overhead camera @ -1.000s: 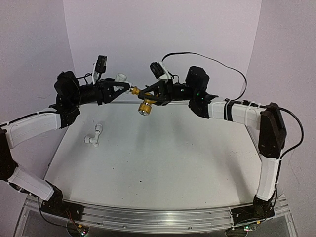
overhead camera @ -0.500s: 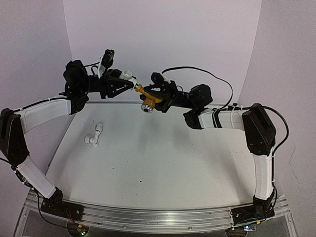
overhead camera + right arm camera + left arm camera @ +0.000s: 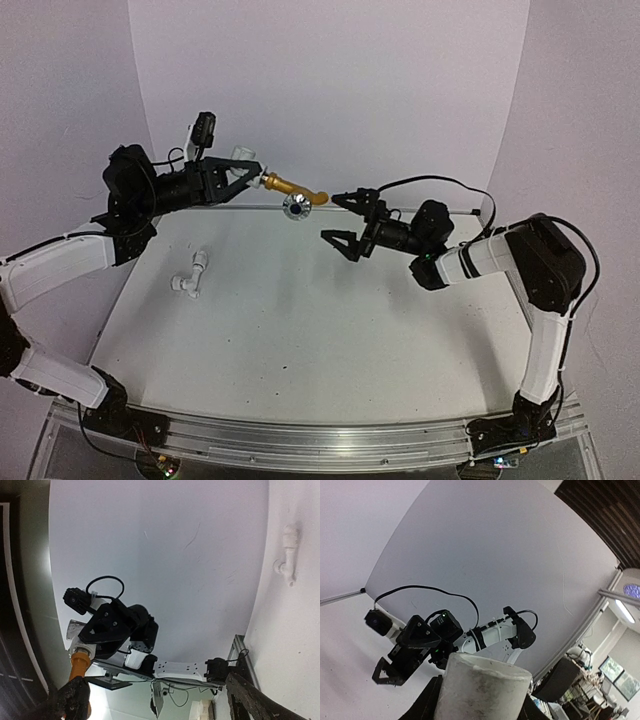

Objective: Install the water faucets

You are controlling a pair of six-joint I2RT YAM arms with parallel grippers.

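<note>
- The top camera hangs high behind the left arm (image 3: 60,260) and right arm (image 3: 545,300), looking down across the whole table (image 3: 300,340) to the back wall (image 3: 330,90).
- The left wrist camera peers past a white fitting (image 3: 485,690), right up close, toward the right arm (image 3: 415,640).
- The right wrist camera looks back at the left arm (image 3: 117,625); it shares the white pipe fitting (image 3: 288,555) on the table with the top view.

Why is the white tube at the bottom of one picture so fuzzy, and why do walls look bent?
Left wrist view: the white tube is too close to the lens to focus, and the wide lens bows the edges of the wall. Right wrist view: same bowing; the fingers are dark and soft. Top view: even light.
</note>
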